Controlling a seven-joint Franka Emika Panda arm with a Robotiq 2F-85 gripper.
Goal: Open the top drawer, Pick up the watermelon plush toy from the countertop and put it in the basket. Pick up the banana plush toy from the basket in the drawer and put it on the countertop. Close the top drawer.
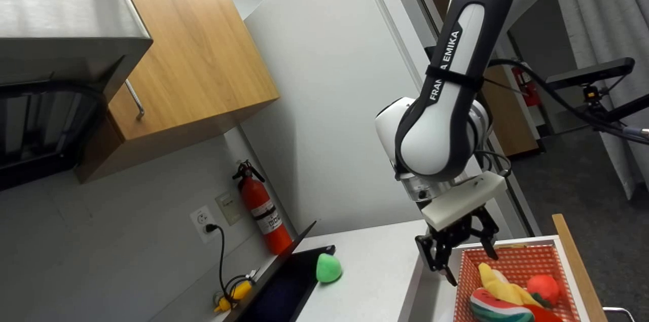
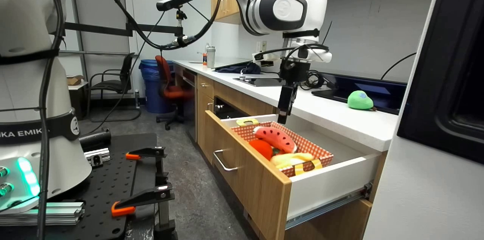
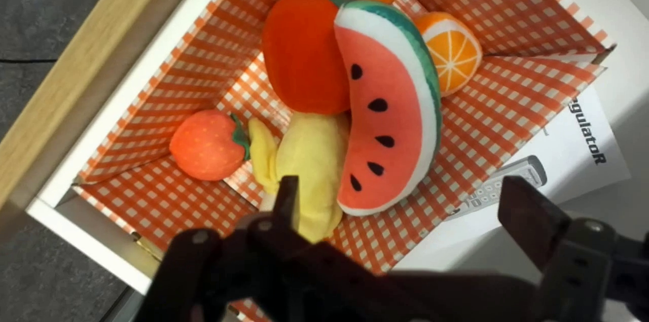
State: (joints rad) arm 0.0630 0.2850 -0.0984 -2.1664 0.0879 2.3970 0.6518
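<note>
Gripper (image 1: pixel 473 270): jaws spread, above pulled-out drawer (image 2: pixel 251 168), out past front edge of counter (image 2: pixel 329 109). Watermelon plush (image 3: pixel 390 109): lies inside checked basket (image 3: pixel 507 104) in drawer, against banana plush (image 3: pixel 314 154). Green plush (image 2: pixel 359 100): sits on counter, back from front edge.

In an exterior view, a fire extinguisher (image 1: pixel 263 213) shows left of centre, a cupboard (image 1: pixel 187 48) at upper left. In an exterior view, a green toy (image 2: pixel 359 101) sits at right, just beside a laptop (image 2: pixel 383 94), a blue bin (image 2: pixel 150 89) left of centre. In the wrist view, a strawberry toy (image 3: pixel 207 146) lies at left.
</note>
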